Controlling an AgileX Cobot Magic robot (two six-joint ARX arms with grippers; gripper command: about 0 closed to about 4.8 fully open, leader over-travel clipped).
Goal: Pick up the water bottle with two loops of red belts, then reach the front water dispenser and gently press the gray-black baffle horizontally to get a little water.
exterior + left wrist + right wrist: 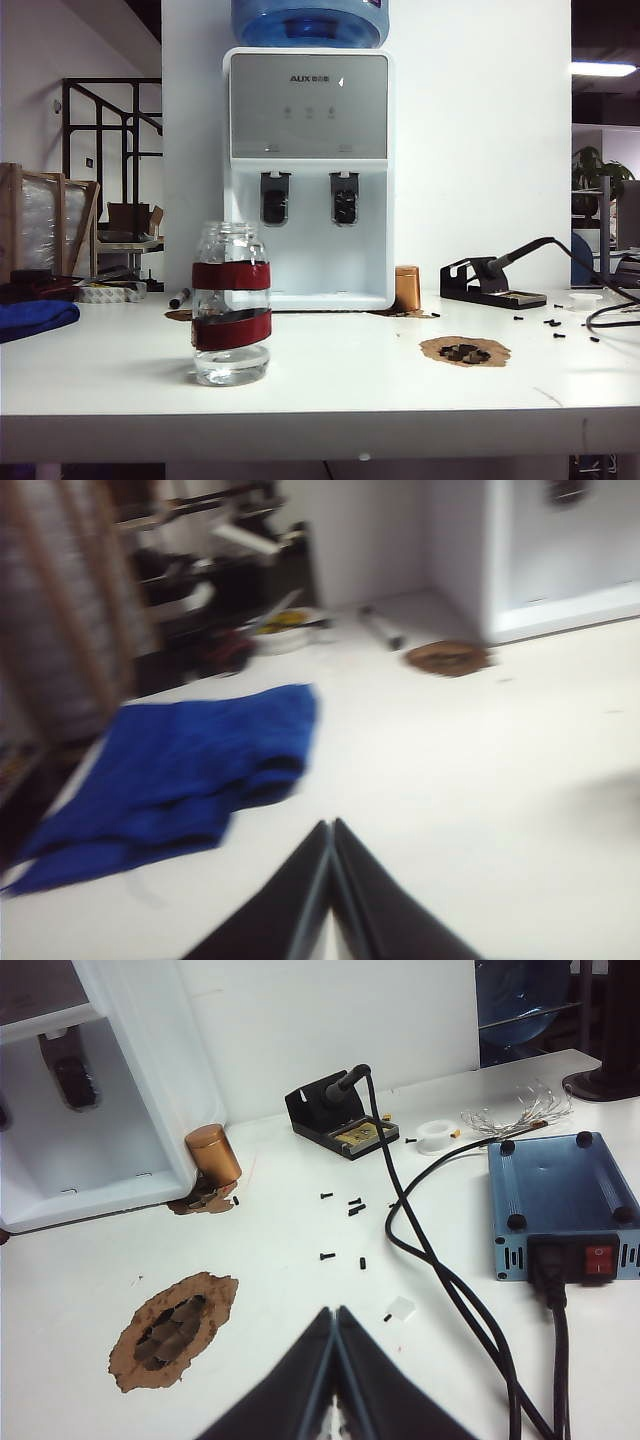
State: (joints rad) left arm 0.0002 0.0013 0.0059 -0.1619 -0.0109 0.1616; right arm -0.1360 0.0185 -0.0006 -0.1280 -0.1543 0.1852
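Water bottle (231, 303): stands upright and released toward the front of the desk (330, 380), left of centre, ahead of the water dispenser (308, 180).
Left gripper (331, 832): fingers pressed together, holding nothing, low over the desk beside a blue cloth (190, 770) (this view is blurred).
Right gripper (336, 1318): fingers likewise closed and empty, over the desk's right part near a brown scorched patch (172, 1328) and black cable (440, 1270).
Bottle versus fingers: in neither wrist view, so well apart from both; neither arm appears in the exterior view.
Step in hand: the job looks done, with a little water in the bottle, I judge.
Doing it well: keep the fingers clear of the glass and leave the bottle standing.
Onward: gray-black baffle (344, 197), the right lever, needs no further press; mind the copper cylinder (407, 288).
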